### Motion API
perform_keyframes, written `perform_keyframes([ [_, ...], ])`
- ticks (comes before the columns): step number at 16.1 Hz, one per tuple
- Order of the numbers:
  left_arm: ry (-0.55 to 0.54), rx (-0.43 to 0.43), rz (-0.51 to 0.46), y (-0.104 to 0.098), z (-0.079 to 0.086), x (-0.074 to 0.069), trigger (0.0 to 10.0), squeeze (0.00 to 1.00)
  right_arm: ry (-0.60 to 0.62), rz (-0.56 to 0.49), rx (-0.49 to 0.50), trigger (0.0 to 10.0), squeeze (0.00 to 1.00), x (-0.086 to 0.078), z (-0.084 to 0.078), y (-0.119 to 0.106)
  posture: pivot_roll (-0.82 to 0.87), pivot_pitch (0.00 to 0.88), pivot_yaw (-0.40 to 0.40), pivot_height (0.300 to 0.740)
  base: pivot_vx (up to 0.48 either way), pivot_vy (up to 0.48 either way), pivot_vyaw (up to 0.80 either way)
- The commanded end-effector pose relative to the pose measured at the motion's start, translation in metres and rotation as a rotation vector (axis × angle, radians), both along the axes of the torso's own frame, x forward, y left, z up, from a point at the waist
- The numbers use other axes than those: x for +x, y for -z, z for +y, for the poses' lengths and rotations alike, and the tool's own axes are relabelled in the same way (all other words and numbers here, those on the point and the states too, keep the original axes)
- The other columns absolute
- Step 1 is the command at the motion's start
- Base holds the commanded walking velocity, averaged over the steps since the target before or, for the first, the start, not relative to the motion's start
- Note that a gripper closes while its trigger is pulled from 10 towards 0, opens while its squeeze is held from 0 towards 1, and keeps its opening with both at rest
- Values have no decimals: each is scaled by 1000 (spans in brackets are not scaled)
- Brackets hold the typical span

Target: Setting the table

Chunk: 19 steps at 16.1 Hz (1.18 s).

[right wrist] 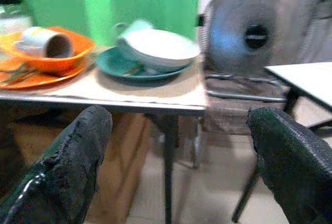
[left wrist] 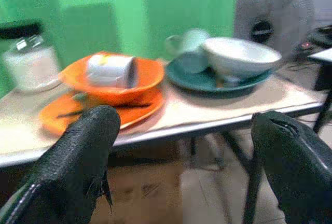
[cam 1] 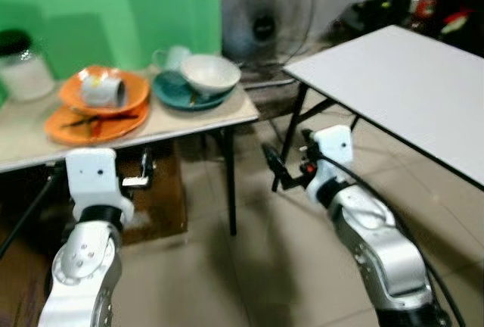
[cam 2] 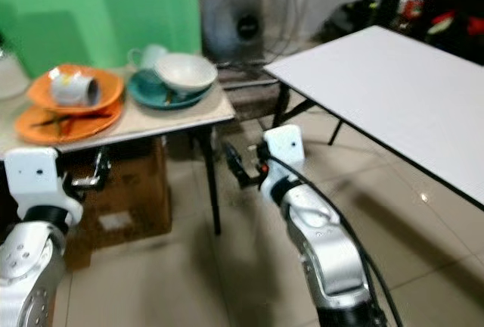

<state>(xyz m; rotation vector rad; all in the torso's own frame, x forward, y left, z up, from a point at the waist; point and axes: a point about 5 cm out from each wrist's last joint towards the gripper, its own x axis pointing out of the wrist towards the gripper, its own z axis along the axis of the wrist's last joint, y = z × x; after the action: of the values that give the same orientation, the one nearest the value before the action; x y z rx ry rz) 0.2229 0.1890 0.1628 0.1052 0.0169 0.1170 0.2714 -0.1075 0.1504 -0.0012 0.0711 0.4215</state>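
Two claws, both mine, hang open and empty in front of the desk's [cam 1: 189, 126] edge. The dishes sit up ahead on it: a glossy orange bowl [cam 1: 128, 98] holding a tipped white mug [cam 1: 102, 90], stacked on an orange plate [cam 1: 91, 125], beside a smooth white bowl [cam 1: 210, 73] on a teal plate [cam 1: 175, 92]. My left claw [left wrist: 181, 167] looks nearer the orange stack, my right claw [right wrist: 176, 167] nearer the white bowl.

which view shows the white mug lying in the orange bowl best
The left wrist view: the white mug lies on its side in the orange bowl, large and centred. The right wrist view catches it at the edge, its open mouth visible. Both eye views show it smaller and blurred.
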Motion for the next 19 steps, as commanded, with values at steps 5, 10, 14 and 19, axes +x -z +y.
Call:
perform_keyframes([
  [5, 21, 4, -17, -6, -3, 2, 10000, 0, -3, -5, 4, 10000, 0, 0, -6, 0, 32, 0, 14, 740, 291, 0, 320],
  [10, 51, 19, -15, -8, -5, 6, 10000, 0, 58, 0, 49, 10000, 0, 4, -12, 0, 28, 0, 30, 740, 286, 0, 160],
  [14, 70, 22, -17, -9, -7, 10, 10000, 0, 95, -34, 6, 10000, 0, 7, -15, -3, 18, 0, 43, 740, 286, 0, 0],
  [19, 96, 33, -12, -9, -8, 12, 10000, 0, 103, -58, -11, 10000, 0, 7, -13, -5, 15, 0, 53, 740, 283, 0, 0],
])
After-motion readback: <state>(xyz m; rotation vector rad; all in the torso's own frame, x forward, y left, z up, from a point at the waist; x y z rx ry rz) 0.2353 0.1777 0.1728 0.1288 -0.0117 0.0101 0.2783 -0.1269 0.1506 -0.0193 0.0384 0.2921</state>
